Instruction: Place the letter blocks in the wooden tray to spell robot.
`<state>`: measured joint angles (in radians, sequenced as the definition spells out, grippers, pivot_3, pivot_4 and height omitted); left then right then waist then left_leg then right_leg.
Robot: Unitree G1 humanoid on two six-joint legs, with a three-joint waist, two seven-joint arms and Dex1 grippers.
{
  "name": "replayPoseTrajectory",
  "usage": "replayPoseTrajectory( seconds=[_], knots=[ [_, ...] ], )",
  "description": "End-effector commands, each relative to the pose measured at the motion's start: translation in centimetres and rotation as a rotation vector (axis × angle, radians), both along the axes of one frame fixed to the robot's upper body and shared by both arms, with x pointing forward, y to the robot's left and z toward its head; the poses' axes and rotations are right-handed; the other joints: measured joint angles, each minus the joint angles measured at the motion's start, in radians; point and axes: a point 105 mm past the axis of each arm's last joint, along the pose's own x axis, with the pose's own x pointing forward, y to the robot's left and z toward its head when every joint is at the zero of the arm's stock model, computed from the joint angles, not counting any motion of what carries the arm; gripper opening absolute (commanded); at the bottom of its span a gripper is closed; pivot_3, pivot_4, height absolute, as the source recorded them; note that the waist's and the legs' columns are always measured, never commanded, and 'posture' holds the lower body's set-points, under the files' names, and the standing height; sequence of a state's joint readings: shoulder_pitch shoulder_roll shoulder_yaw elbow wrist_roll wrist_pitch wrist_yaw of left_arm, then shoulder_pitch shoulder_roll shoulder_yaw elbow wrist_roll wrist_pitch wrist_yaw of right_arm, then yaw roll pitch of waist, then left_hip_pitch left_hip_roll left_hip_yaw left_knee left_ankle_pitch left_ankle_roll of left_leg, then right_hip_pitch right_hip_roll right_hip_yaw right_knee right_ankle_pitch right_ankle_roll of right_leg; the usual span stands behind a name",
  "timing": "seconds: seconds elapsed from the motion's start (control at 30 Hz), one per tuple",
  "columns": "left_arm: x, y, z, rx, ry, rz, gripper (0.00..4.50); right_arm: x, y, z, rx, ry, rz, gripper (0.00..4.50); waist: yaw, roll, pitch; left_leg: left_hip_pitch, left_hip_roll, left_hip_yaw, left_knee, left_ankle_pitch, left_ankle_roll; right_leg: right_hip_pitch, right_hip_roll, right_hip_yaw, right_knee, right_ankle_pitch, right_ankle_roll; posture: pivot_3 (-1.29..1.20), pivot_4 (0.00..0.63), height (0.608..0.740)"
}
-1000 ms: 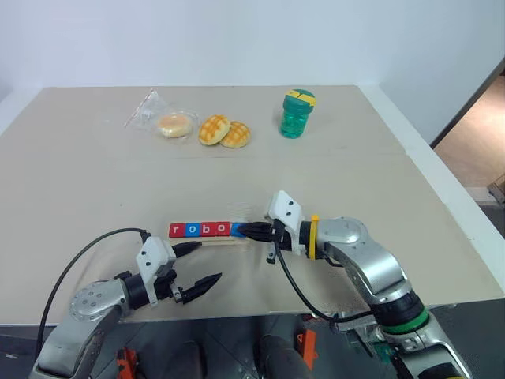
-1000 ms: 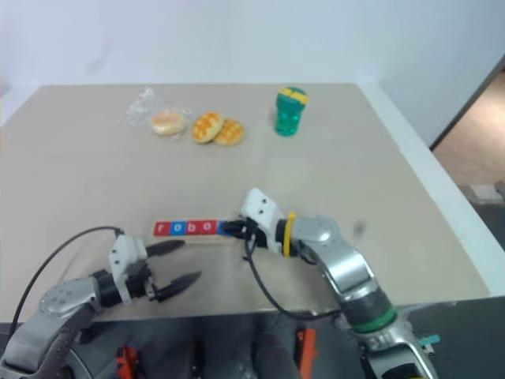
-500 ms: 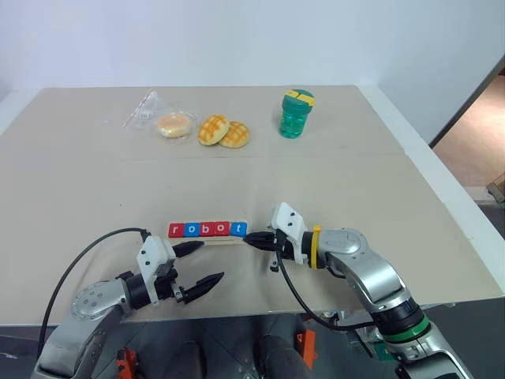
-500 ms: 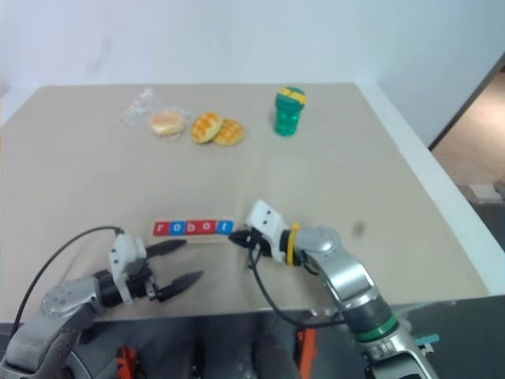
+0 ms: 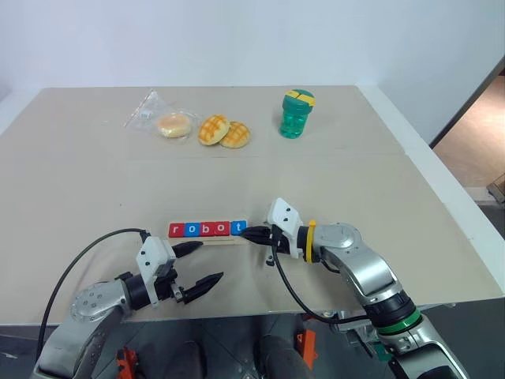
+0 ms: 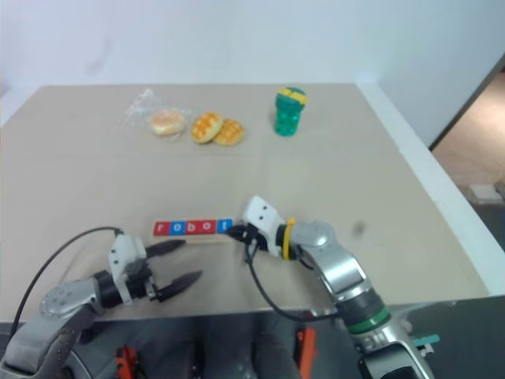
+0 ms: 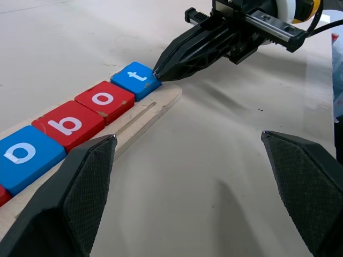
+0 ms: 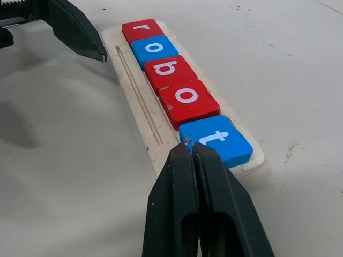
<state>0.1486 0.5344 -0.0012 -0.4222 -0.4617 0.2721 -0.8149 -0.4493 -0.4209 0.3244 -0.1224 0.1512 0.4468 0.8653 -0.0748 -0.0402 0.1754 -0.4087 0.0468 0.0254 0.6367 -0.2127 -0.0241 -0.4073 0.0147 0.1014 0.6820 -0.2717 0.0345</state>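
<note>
Right wrist view: the right claw (image 8: pixel 192 152) is seen clenched on nothing, its joined tips touching the near corner of the blue t tile (image 8: pixel 216 140). Just beyond the tips the five letter blocks (image 8: pixel 172 85) are lined up in the wooden tray (image 8: pixel 140 101), reading t, o, b, o, r outward from the claw, so the word is judged to be spelled already and only a last nudge of alignment seems to be in hand. The t tile sits slightly skewed against its red neighbour, at the tray's rounded end.

The tiles are judged to be light, stiff and smooth-faced, so they are likely to be slid by a slight push rather than needing to be lifted; if one must be lifted, it is best taken by two opposite side edges, since the flat top offers no purchase. The tray is a thin pale strip, judged light enough to be shoved along the tabletop (image 5: pixel 355 181) by a careless push, so contact should be kept gentle and directed along the row.

Farther off, on the other side of the tray, the left claw (image 5: pixel 199 264) hangs released, its fingers spread wide above the tabletop and holding nothing.
</note>
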Motion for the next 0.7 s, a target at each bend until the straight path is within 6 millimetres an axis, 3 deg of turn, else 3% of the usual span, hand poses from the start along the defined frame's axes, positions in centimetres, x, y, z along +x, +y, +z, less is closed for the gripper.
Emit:
replayPoseTrajectory(
  seconds=[0.03, 0.4, 0.7],
  knots=[
    [-0.2, -0.1, 0.8, 0.010, -0.035, -0.012, 4.50, 0.1, 0.6, 1.2, 0.015, -0.048, 0.028, 0.05, 0.000, 0.000, 0.000, 0.000, 0.000, 0.000, 0.000, 0.000, 0.000, 0.000, 0.000, 0.000, 0.000, 0.000, 0.000, 0.00, 0.150, 0.740],
    [0.0, 0.0, 0.8, 0.009, -0.043, -0.001, 4.50, 0.6, -0.3, 2.9, 0.058, -0.083, -0.024, 0.05, 0.000, 0.000, 0.000, 0.000, 0.000, 0.000, 0.000, 0.000, 0.000, 0.000, 0.000, 0.000, 0.000, 0.000, 0.000, 0.00, 0.150, 0.740],
    [0.2, -0.2, 0.9, 0.006, -0.047, -0.004, 4.50, 1.2, -0.6, 1.1, 0.022, -0.076, -0.058, 0.05, 0.000, 0.000, 0.000, 0.000, 0.000, 0.000, 0.000, 0.000, 0.000, 0.000, 0.000, 0.000, 0.000, 0.000, 0.000, 0.00, 0.150, 0.740]
  ],
)
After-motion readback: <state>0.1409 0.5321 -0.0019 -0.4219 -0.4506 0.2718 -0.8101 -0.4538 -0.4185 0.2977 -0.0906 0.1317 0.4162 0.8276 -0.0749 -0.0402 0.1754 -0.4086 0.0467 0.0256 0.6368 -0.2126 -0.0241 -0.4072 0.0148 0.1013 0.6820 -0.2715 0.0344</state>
